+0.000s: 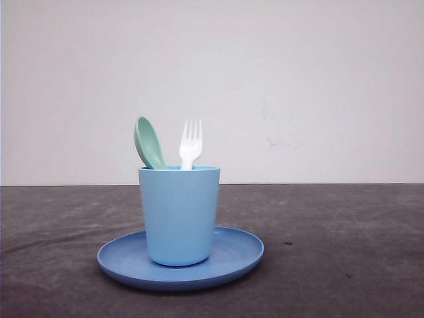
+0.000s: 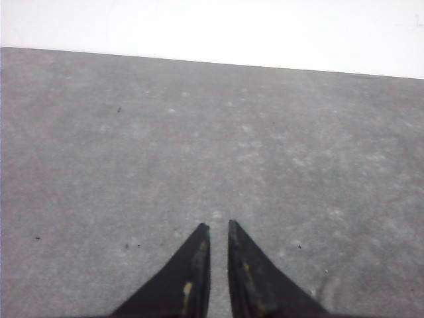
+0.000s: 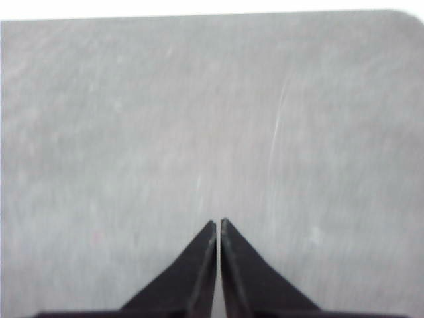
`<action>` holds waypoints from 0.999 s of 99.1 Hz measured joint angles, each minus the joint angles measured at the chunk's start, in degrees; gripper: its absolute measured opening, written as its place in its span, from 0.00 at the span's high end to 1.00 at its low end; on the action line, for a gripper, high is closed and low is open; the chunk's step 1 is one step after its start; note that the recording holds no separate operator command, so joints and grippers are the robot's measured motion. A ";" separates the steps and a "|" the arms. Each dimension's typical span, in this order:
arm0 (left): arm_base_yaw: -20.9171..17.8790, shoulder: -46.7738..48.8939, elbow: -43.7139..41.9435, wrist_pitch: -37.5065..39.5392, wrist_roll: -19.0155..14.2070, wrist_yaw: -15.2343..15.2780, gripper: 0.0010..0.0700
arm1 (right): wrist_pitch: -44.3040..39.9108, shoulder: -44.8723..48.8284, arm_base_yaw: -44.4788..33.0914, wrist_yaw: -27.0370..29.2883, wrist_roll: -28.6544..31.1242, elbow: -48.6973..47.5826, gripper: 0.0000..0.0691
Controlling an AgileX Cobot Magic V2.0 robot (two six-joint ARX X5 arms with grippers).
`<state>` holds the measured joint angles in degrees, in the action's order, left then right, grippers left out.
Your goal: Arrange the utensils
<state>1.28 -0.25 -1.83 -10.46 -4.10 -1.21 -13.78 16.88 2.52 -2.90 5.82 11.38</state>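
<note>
Front view. A cup (image 1: 179, 215) stands upright on a plate (image 1: 235, 255), left of centre on the bench (image 1: 344, 252). Both utensils stand in the cup, heads up: the spoon (image 1: 149, 143) at the left side of the rim, bowl leaning left, and the fork (image 1: 191, 145) just beside it to the right, tines upright. The two heads are close but apart. Judged from this layout, the organizing looks done or nearly so; if a further step remains, it is to keep both arms well away from the cup. Any approach should come from above, since a sideways touch on either handle could tip the cup or slide it on the plate.

Left wrist view. The left claw (image 2: 218, 226) is almost closed, only a thin slit between its tips, with nothing held. It hangs over bare bench.

Right wrist view. The right claw (image 3: 218, 222) is closed to a hairline gap, also with nothing held, over bare bench. This picture is soft and pale.

Surface and room. The bench is dark grey, matte, lightly mottled with small specks, offering fair grip for the plate. Behind it stands a plain white wall (image 1: 318, 79) with a few faint marks.
</note>
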 joint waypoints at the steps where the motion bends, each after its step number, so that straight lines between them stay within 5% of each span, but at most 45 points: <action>1: 0.00 0.00 0.00 0.00 0.00 -0.02 0.98 | 0.00 -0.92 0.00 0.00 0.00 -0.70 0.99; 26: 0.00 0.00 0.00 0.00 0.00 -0.02 0.98 | 3.45 -16.81 -0.35 0.09 -0.04 -9.70 0.99; 99: 0.00 0.00 0.00 0.00 0.00 0.00 0.98 | 4.15 -16.66 -0.39 0.13 -0.07 -10.38 0.99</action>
<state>1.28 -0.25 -1.83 -10.46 -4.10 -1.21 -9.63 0.23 2.13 -2.76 5.76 0.99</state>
